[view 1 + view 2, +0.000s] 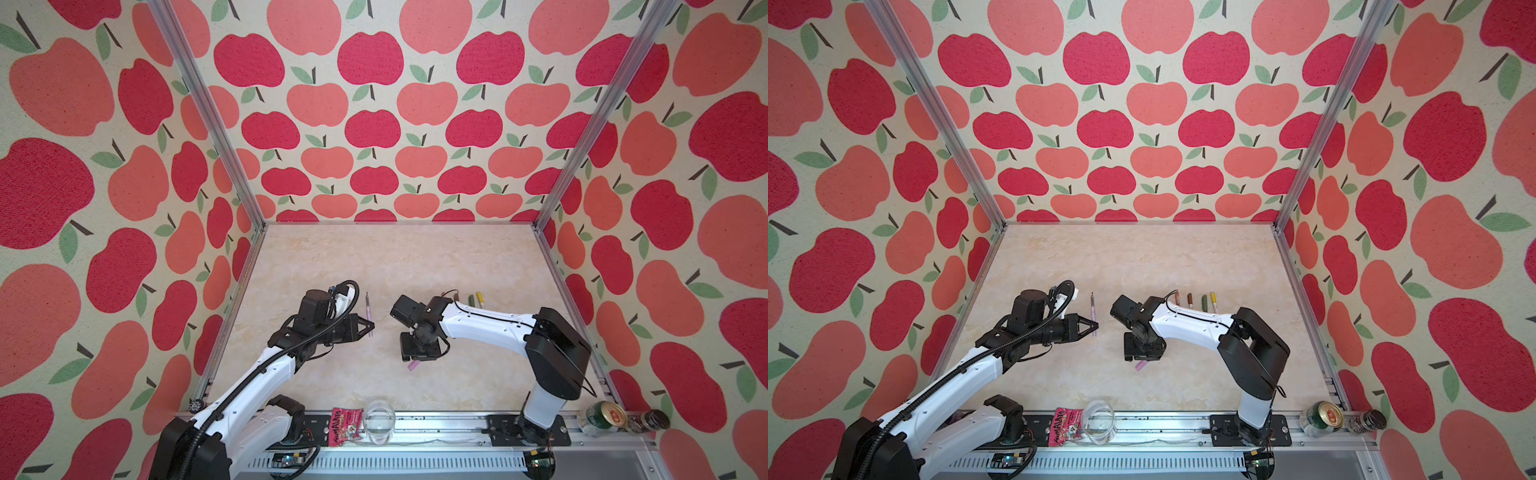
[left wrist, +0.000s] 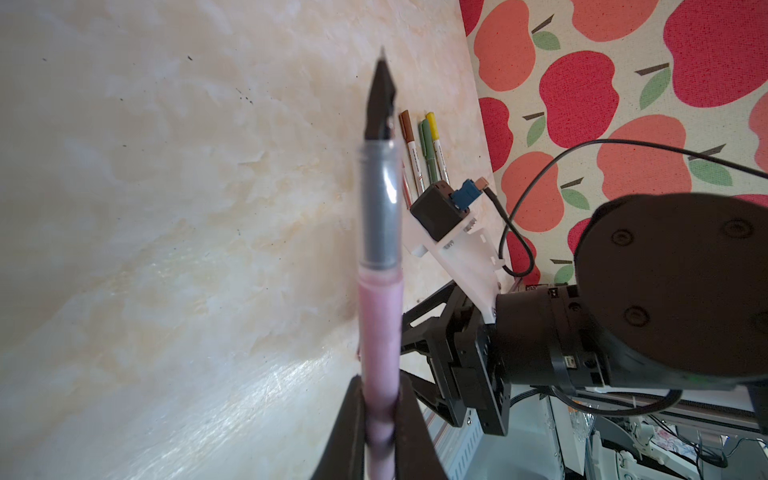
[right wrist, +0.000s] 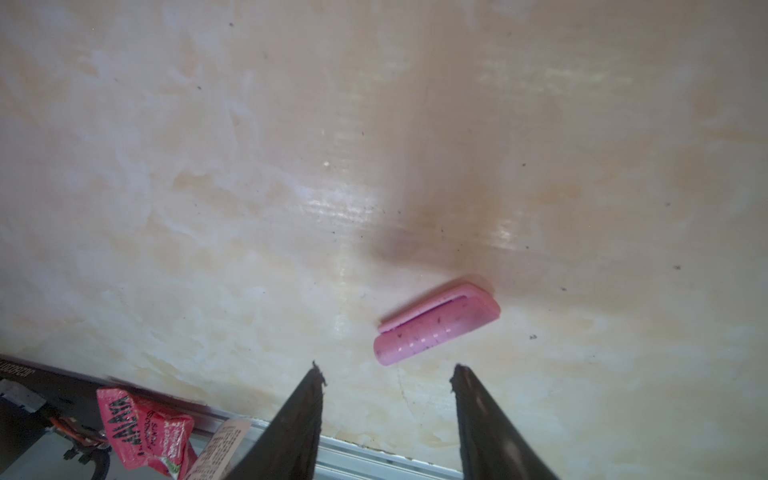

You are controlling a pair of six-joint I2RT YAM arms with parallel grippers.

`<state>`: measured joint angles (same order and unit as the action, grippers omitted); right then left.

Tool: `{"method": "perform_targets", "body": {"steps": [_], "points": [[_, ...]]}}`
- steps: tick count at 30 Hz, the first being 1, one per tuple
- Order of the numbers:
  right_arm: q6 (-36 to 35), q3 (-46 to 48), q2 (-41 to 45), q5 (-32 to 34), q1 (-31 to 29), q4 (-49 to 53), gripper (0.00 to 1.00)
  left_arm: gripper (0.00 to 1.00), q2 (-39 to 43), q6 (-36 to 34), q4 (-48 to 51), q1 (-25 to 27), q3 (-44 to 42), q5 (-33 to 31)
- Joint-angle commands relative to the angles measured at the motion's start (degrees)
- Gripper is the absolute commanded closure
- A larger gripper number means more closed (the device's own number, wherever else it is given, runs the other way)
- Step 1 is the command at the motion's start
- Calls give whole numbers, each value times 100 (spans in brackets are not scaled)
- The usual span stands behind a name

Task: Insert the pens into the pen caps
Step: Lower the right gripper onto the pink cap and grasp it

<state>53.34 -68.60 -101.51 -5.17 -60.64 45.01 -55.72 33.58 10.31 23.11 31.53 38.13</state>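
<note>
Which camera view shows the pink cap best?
Right wrist view: the whole pink cap, clip included. In both top views only part shows under the right gripper. The left wrist view lacks it.

The red snack packet (image 1: 346, 426) is displaying white capitals reading roughly "MALAYA", while its smaller print, the green can's (image 1: 602, 417) red logo and the white-barrelled pens' (image 2: 415, 164) dark print are blurring beyond reading.
</note>
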Motion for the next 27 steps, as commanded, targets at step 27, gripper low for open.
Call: {"method": "perform_targets", "body": {"steps": [27], "points": [[193, 419, 34, 7, -21, -255, 54, 100, 123, 157, -117, 86, -94, 64]]}}
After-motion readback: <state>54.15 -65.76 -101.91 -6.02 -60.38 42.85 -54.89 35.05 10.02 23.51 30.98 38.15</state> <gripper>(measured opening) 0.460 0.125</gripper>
